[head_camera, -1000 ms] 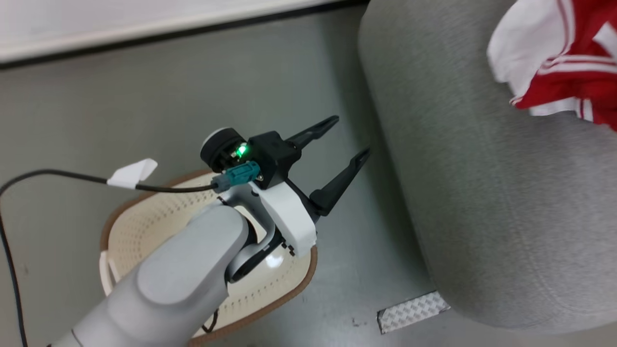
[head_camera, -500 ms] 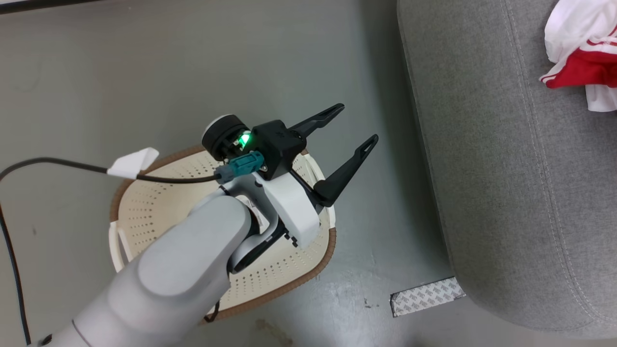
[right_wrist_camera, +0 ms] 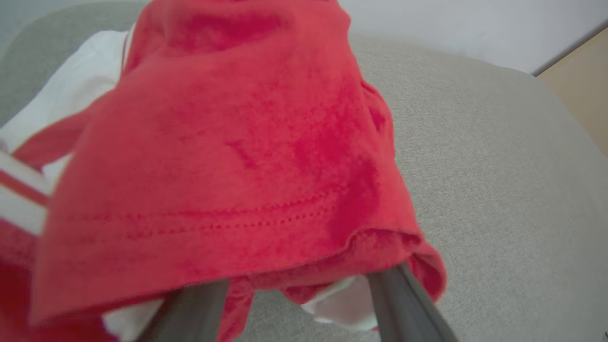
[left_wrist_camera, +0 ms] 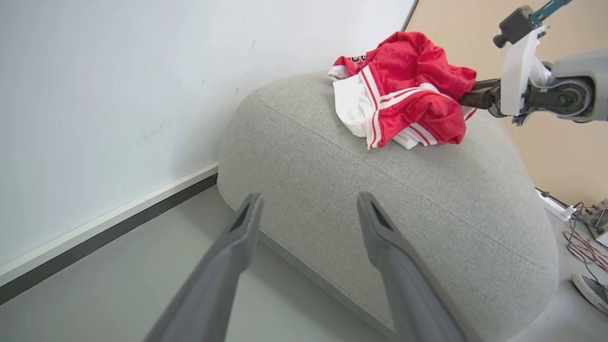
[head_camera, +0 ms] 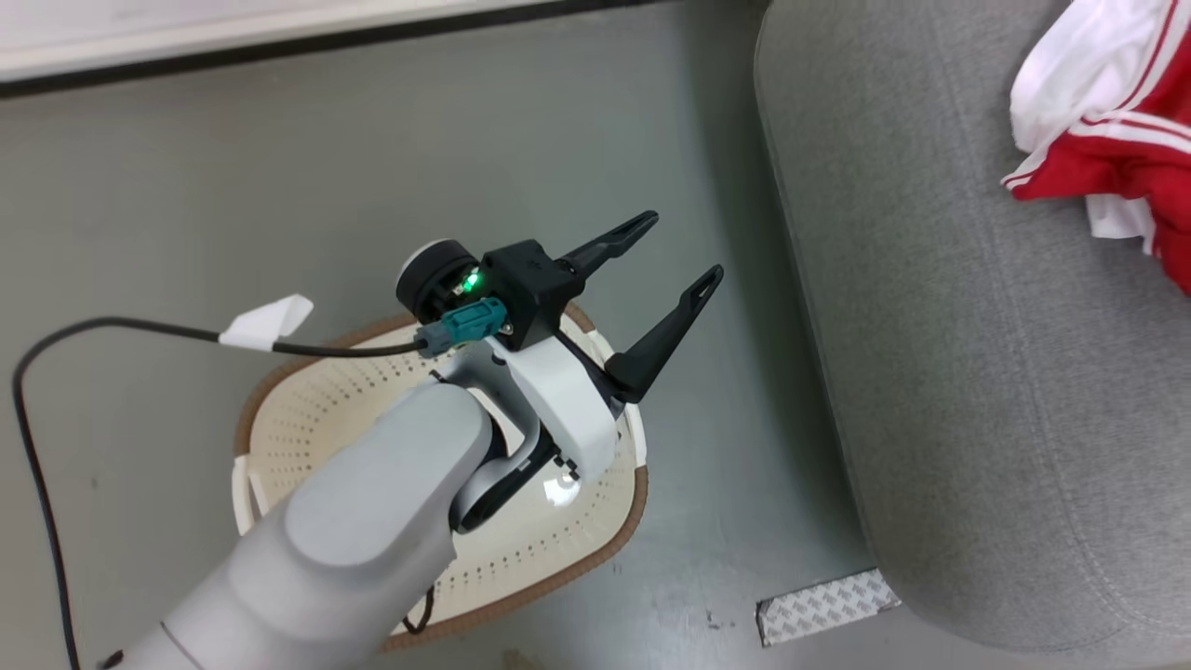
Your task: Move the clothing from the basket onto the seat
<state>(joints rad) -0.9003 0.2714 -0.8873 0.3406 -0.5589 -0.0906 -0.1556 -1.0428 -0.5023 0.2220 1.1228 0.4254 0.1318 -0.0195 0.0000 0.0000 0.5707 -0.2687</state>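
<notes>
Both gape wide — left end effector empty, right end effector tips hidden under the clothing.

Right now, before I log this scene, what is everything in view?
basket: one, cream with brown rim, on the floor
seat: one, light grey, right of the basket
clothing: one, red and white, bunched on the seat
tape patch: one, grey-white, floor by the seat
cable: one, black with white tag, above the basket's rim
power strip: one, white, floor beyond the seat
left fingers: two, dark, open over the basket's edge
right fingers: two, dark, apart under the clothing
</notes>
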